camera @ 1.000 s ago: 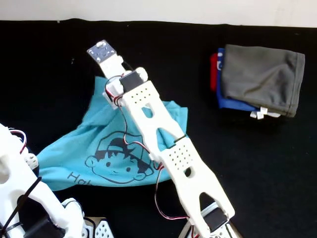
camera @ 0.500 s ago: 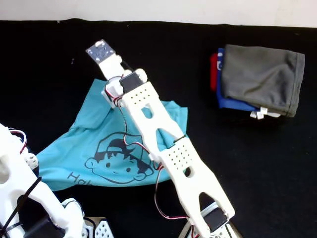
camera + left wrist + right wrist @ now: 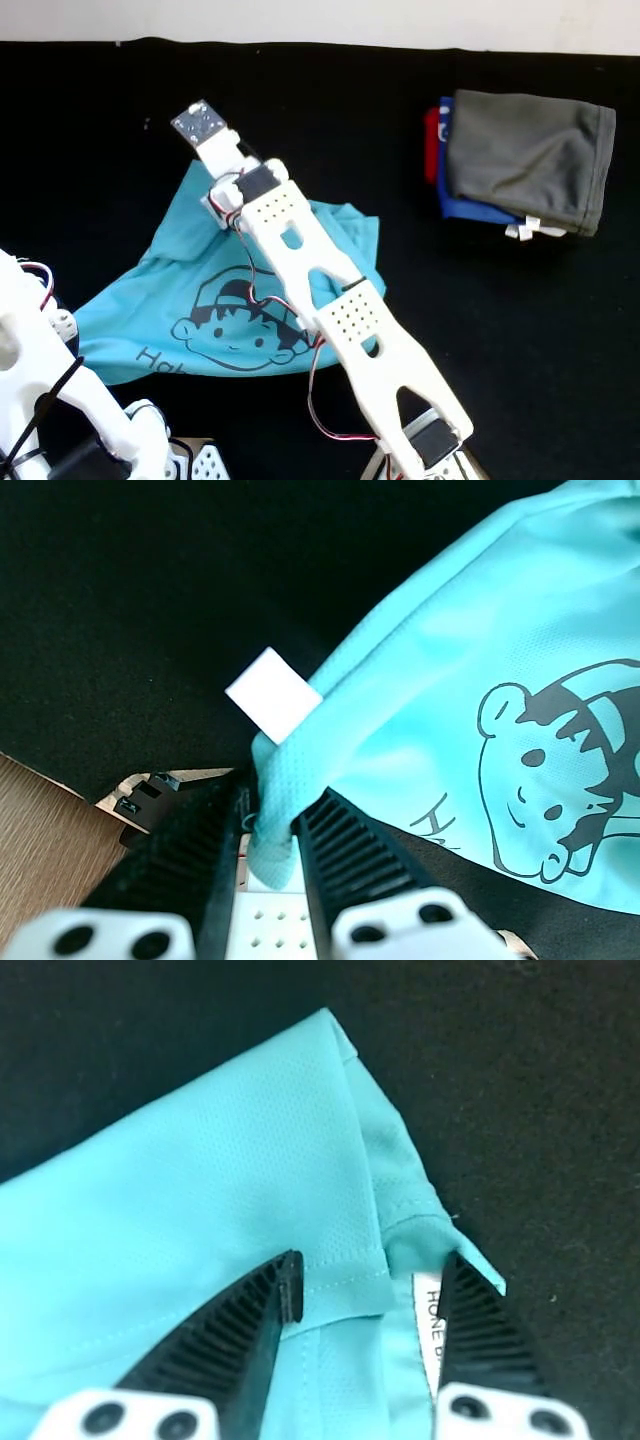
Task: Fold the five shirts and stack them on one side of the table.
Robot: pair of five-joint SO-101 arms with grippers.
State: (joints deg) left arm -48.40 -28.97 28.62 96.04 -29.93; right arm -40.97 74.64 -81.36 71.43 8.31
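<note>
From above, the teal shirt (image 3: 190, 290) lies crumpled left of centre on the black bench (image 3: 500, 340); the folded shirts (image 3: 525, 160) are stacked at the far right (grey on top). At the left wrist, the left hand (image 3: 275, 815) pinches a shirt corner. At the right wrist, the right hand (image 3: 372, 1280) gapes astride the hem.

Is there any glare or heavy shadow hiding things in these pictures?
High view: even light, no glare; the black cloth hides any shadows. Left wrist view: the white tag glares blank beside the teal shirt. Right wrist view: the shirt is evenly lit.
</note>
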